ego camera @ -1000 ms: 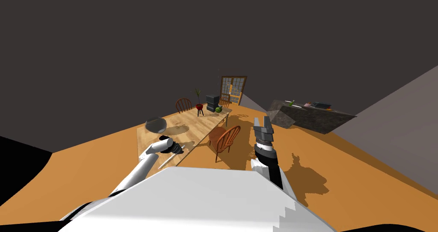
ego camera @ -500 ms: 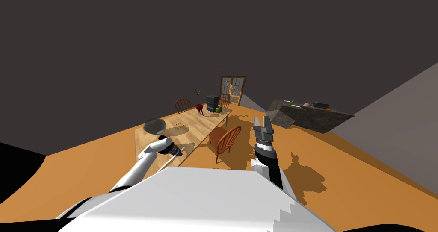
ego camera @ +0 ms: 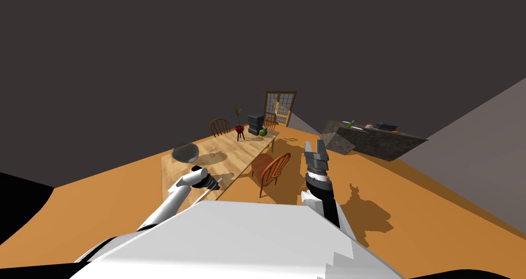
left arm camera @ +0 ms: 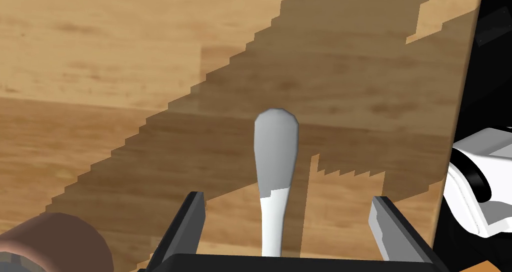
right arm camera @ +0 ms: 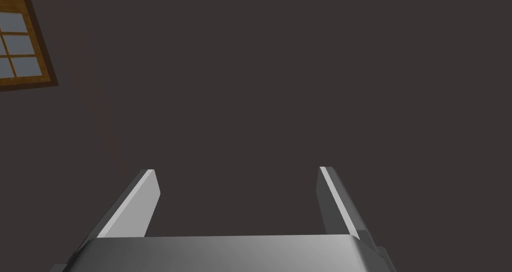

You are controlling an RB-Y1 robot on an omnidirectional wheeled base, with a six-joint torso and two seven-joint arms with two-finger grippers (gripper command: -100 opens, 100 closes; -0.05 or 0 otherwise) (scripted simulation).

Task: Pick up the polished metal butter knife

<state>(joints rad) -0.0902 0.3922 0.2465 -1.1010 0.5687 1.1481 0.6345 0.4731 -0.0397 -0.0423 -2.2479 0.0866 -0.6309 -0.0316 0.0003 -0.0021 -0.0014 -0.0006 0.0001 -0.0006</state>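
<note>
A pale grey butter knife (left arm camera: 275, 149) lies flat on the light wooden table (left arm camera: 100, 58), its rounded end pointing away from my hand. My left gripper (left arm camera: 289, 211) hangs just over it, open, with one finger (left arm camera: 192, 219) on each side of the knife and neither touching it. The arm's shadow covers the knife's far half. In the head view the left gripper (ego camera: 213, 181) is over the near corner of the table (ego camera: 236, 150). My right gripper (ego camera: 315, 149) is raised beside my chest, open and holding nothing.
A glass bowl (ego camera: 185, 151) stands at the table's left edge, with a red pot plant (ego camera: 239, 128) and dark boxes (ego camera: 255, 123) at the far end. A wooden chair (ego camera: 269, 169) sits by the right side. A brown round object (left arm camera: 50, 244) lies near my left fingers. The table's edge (left arm camera: 457, 133) runs close by.
My left hand has crept slightly lower and nearer over the table's near corner. The right arm has stayed still.
</note>
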